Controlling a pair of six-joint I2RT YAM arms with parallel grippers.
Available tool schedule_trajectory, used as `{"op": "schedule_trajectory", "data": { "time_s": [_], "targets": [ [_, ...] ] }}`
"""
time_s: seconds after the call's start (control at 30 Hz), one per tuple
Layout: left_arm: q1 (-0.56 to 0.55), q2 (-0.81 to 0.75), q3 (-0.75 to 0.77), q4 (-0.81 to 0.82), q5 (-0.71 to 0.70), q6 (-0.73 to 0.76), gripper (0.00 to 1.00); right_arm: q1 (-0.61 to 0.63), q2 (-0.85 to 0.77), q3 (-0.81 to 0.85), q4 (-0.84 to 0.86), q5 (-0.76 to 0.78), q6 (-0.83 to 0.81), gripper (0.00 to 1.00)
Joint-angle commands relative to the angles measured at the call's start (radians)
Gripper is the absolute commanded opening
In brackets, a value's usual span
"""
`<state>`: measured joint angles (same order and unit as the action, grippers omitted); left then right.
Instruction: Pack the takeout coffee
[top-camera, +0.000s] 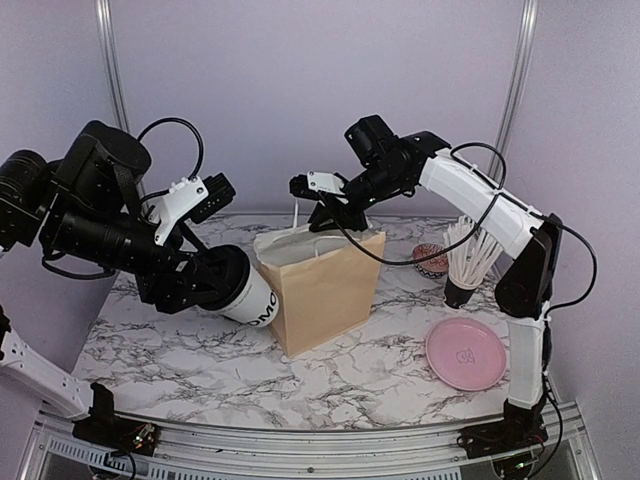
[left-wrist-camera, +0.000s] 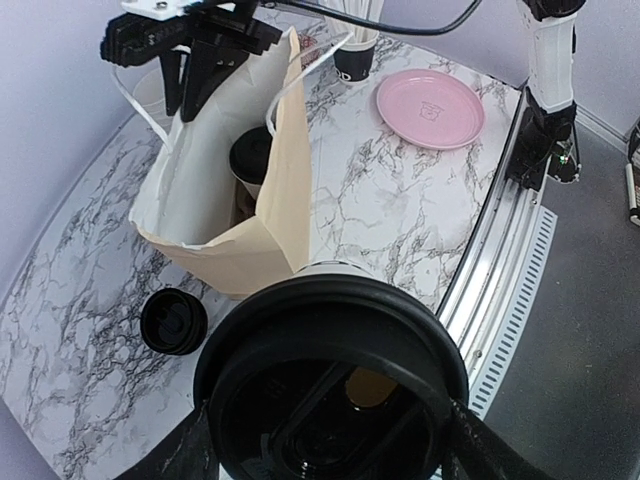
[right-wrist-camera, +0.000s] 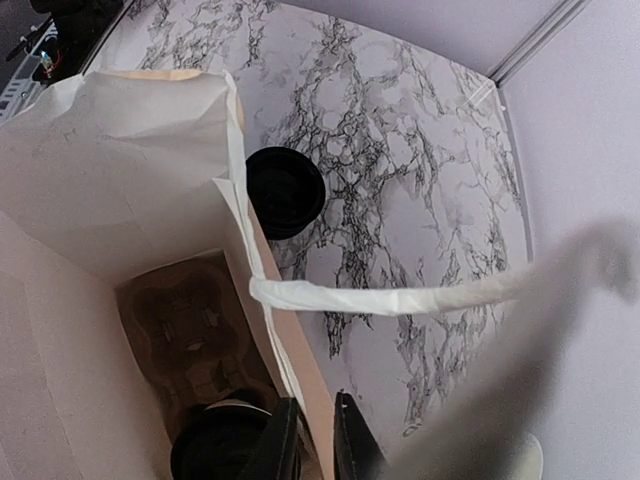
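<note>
Dark capitals on the side of the white paper cup with black plastic lid (top-camera: 248, 296) read roughly "OMC", the rest out of view. The round pink plate (top-camera: 466, 353) carries a small central mark, too small to read.

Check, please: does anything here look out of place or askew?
Yes. The white paper cup with a black plastic lid, held in the left gripper, leans steeply, nearly on its side, beside the brown paper bag. No spill is visible.

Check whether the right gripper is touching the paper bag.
Touching. The right wrist view shows the right gripper closed on the paper bag, its side wall pinched between the two fingers.
</note>
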<state>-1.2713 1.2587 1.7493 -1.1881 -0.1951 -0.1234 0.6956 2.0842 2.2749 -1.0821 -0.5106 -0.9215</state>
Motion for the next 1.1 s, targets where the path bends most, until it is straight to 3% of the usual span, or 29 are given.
{"op": "schedule_trajectory", "data": {
  "time_s": [0.0,0.13,0.37,0.57,1.07],
  "targets": [
    [-0.002,0.023,0.096,-0.044,-0.089,0.038,0.56,0.0,-0.074,-0.011,-0.061,0.001,0.007,0.1],
    [-0.002,0.055,0.167,-0.047,-0.183,0.081,0.55,0.007,-0.108,-0.04,-0.044,0.03,0.062,0.0],
    [-0.001,0.143,0.272,-0.026,-0.306,0.163,0.55,0.07,-0.233,-0.228,0.031,0.076,0.183,0.0],
    [-0.004,0.172,0.229,0.057,-0.262,0.208,0.54,0.102,-0.338,-0.414,0.136,0.077,0.287,0.0],
    [-0.031,0.271,0.166,0.109,-0.217,0.289,0.54,0.102,-0.38,-0.418,0.17,0.043,0.416,0.0]
  ]
}}
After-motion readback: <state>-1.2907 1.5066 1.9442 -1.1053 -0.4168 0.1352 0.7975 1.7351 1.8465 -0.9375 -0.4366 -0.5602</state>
